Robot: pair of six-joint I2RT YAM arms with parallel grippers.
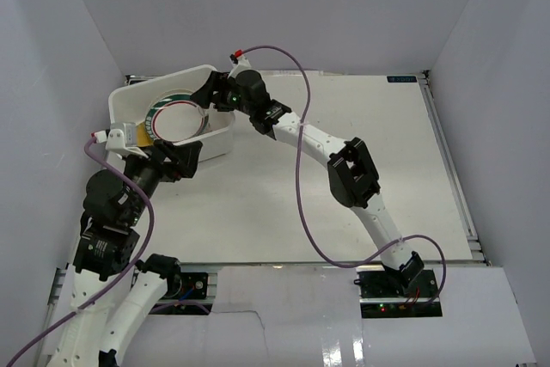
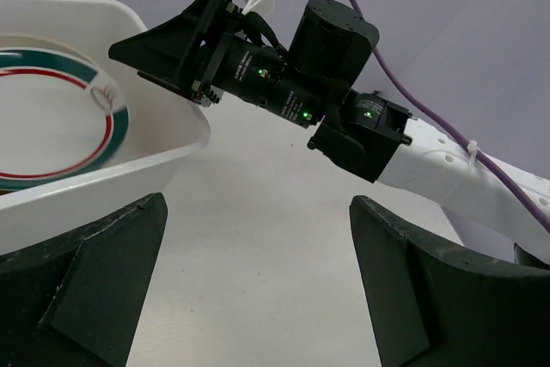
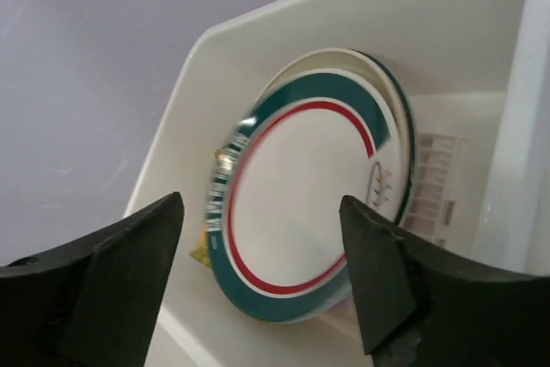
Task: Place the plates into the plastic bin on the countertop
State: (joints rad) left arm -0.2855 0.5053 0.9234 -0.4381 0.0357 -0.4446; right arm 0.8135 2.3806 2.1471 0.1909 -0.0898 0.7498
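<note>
The white plastic bin [image 1: 133, 102] stands at the table's far left. A white green-rimmed plate [image 1: 176, 119] with a red ring lies on top inside it, slightly tilted. A yellow edge [image 1: 141, 133] of another plate peeks from under it; a cream plate with a dark green rim shows behind it. My right gripper [image 1: 209, 92] is open and empty just above the bin's right rim. In the right wrist view the plate [image 3: 309, 195] shows between the open fingers [image 3: 137, 255], apart from them. My left gripper [image 1: 184, 159] is open and empty over the countertop [image 1: 361, 143] beside the bin's near wall [image 2: 129, 174].
The right arm [image 1: 352, 174] reaches diagonally across the table's middle, with its purple cable [image 1: 302, 169] looping over the surface. Pale grey walls enclose the table. In the left wrist view the right gripper [image 2: 163, 49] hangs over the bin's corner.
</note>
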